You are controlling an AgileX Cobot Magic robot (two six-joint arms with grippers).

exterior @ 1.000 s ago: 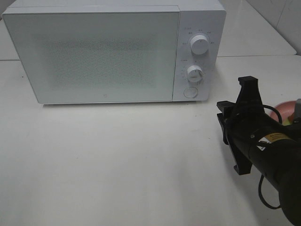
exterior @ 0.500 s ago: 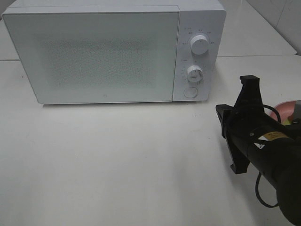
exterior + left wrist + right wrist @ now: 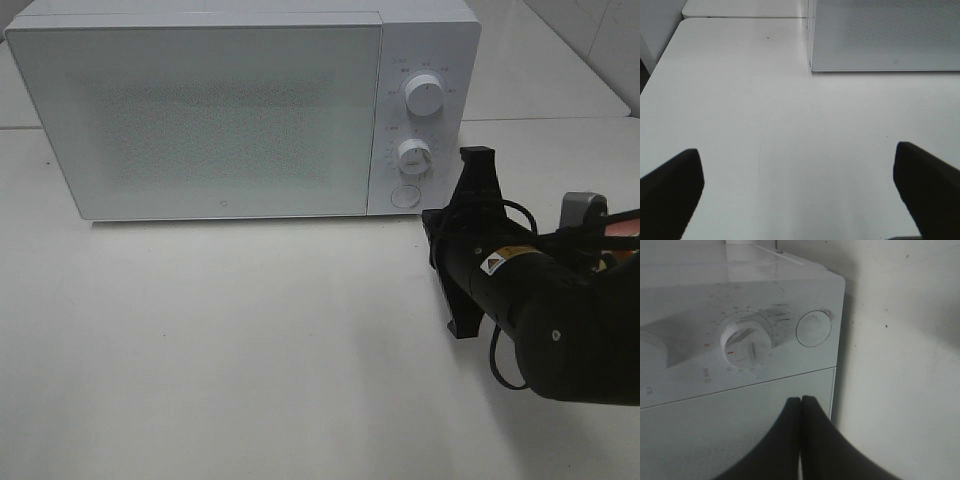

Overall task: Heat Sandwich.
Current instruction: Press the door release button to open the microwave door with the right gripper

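Hiding most of the plate point(image 3: 626, 222), right arm point(image 3: 540, 300) holds its claw point(image 3: 801, 400) closed.

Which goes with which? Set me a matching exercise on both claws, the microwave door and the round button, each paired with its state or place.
Things:
1. left claw
2. right claw
3. microwave door
4. round button

States or places:
A. white, speckled, closed
B. tips pressed together, holding nothing
C. spread wide over the table
D. just below the lower dial

Pairs: 1-C, 2-B, 3-A, 4-D
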